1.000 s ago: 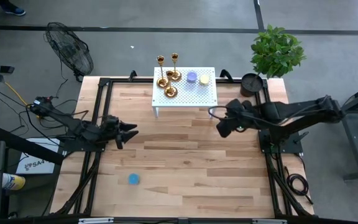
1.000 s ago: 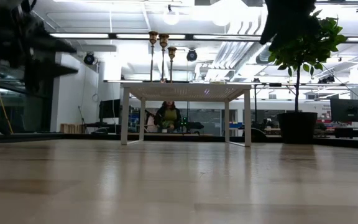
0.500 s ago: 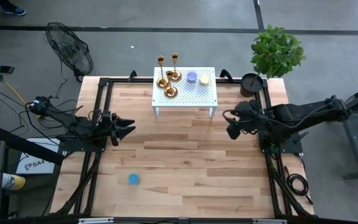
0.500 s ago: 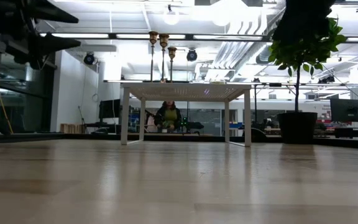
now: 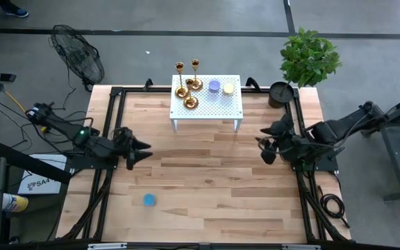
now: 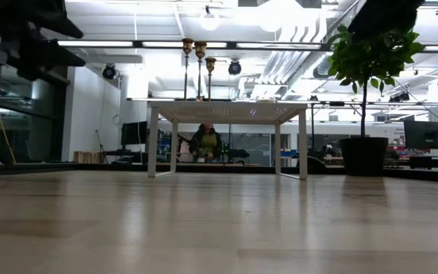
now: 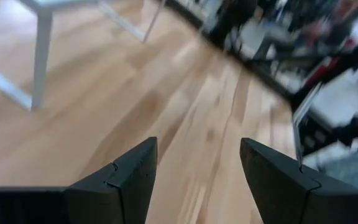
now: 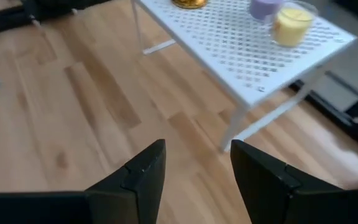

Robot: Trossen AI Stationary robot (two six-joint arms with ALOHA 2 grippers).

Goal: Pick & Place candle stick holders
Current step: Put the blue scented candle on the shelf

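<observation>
The left gripper (image 5: 144,147) hovered with empty, parted fingers over the wooden table (image 5: 207,194), well left of the small white perforated stand (image 5: 217,104). Three shiny gold candle stick holders (image 5: 187,87) stood upright on that stand's left part. The right gripper (image 5: 264,147), likewise parted and empty, hovered right of the stand.

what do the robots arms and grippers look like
Both arms are dark, near-black jointed links with cables along them. The left gripper and right gripper each end in two matte black, wedge-shaped fingers with angular facets and a fine seam line. No markings are visible.
</observation>
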